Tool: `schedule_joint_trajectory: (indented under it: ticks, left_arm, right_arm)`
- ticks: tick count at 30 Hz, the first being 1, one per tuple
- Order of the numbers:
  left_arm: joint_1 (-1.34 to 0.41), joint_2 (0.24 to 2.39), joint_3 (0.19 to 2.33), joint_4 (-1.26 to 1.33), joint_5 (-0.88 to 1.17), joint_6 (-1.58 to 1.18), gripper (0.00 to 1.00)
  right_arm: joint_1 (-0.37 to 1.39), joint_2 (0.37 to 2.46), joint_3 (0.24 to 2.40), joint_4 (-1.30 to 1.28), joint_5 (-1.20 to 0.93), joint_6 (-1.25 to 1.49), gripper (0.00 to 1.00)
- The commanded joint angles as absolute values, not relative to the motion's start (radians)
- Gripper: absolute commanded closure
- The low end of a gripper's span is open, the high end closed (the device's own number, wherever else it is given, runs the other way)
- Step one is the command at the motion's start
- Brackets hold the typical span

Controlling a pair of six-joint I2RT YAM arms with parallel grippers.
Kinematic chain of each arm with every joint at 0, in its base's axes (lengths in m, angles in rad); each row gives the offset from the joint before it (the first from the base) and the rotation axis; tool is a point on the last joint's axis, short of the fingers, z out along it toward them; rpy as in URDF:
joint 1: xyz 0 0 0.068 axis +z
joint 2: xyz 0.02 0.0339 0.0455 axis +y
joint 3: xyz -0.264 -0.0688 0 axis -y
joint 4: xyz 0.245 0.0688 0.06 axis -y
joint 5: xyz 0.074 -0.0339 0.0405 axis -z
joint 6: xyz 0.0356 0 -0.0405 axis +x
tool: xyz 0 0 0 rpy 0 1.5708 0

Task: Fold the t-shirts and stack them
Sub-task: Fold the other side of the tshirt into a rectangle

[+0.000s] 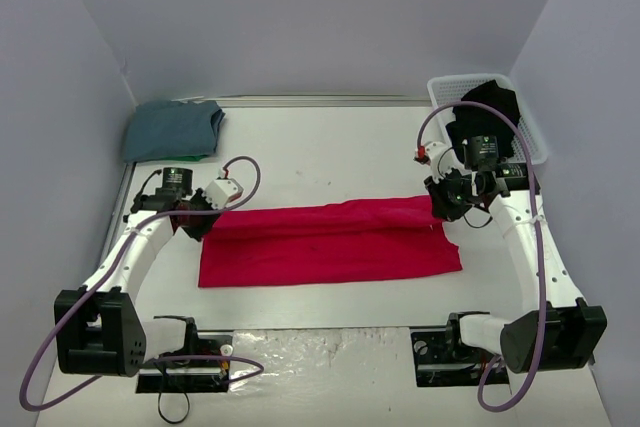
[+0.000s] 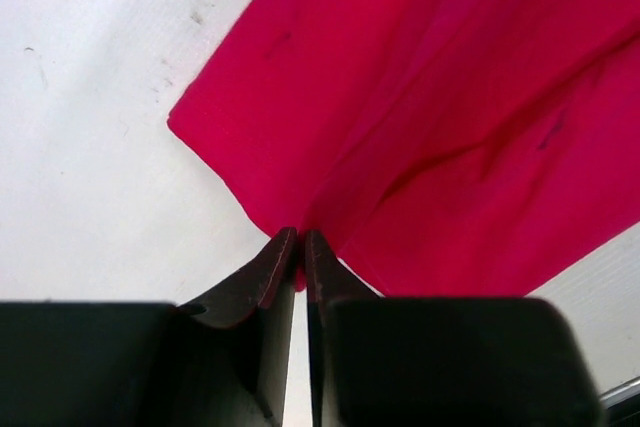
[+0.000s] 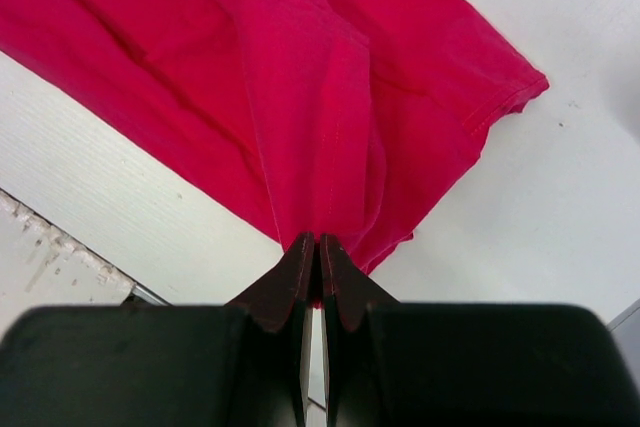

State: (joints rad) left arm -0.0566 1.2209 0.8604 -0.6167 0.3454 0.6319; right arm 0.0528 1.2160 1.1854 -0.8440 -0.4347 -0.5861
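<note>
On the white table, seen from above, the red t-shirt lies as a long band running left to right across the middle, between the two arms. The left gripper sits at the band's far left corner and the right gripper at its far right corner, where the cloth is drawn up into a ridge. The blue-grey t-shirt rests folded in the far left corner of the table, well apart from the red one. The black t-shirt is heaped in the white slatted basket at the far right. In the left wrist view, the left gripper has its jaws pressed almost together, pinching a gathered point of the red t-shirt. From there the cloth fans out in creased layers over the bare table. In the right wrist view, the right gripper is likewise clamped tight on a bunched fold of the red t-shirt. A stitched hem runs down toward the fingertips, and one corner of the shirt lies flat on the table to the right.
</note>
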Motion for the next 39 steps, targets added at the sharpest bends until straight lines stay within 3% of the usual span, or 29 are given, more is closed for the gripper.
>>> schedule_joint_trajectory:
  ticks: [1,4,5,7,9,17,39]
  left_arm:
    - [-0.048,1.201,0.848,-0.687,0.379,0.710,0.90]
    - [-0.052,1.200,0.833,-0.719,0.402,0.764,0.82]
    - [-0.054,1.200,0.828,-0.730,0.411,0.778,0.81]
    - [-0.057,1.198,0.824,-0.747,0.416,0.802,0.78]
    - [-0.055,1.193,0.819,-0.749,0.416,0.808,0.78]
    - [-0.055,1.195,0.834,-0.738,0.413,0.796,0.78]
    - [-0.051,1.155,0.854,-0.578,0.379,0.523,0.78]
  right_arm:
    - [0.046,1.236,1.174,-0.908,-0.396,-0.601,1.00]
    - [0.048,1.270,1.170,-0.926,-0.388,-0.606,0.97]
    - [0.046,1.278,1.170,-0.931,-0.384,-0.606,0.76]
    - [0.048,1.305,1.173,-0.949,-0.382,-0.610,0.63]
    - [0.048,1.322,1.175,-0.957,-0.380,-0.611,0.55]
    - [0.049,1.359,1.223,-0.968,-0.376,-0.620,0.48]
    - [0.055,1.874,1.437,-0.963,-0.617,-0.749,0.54]
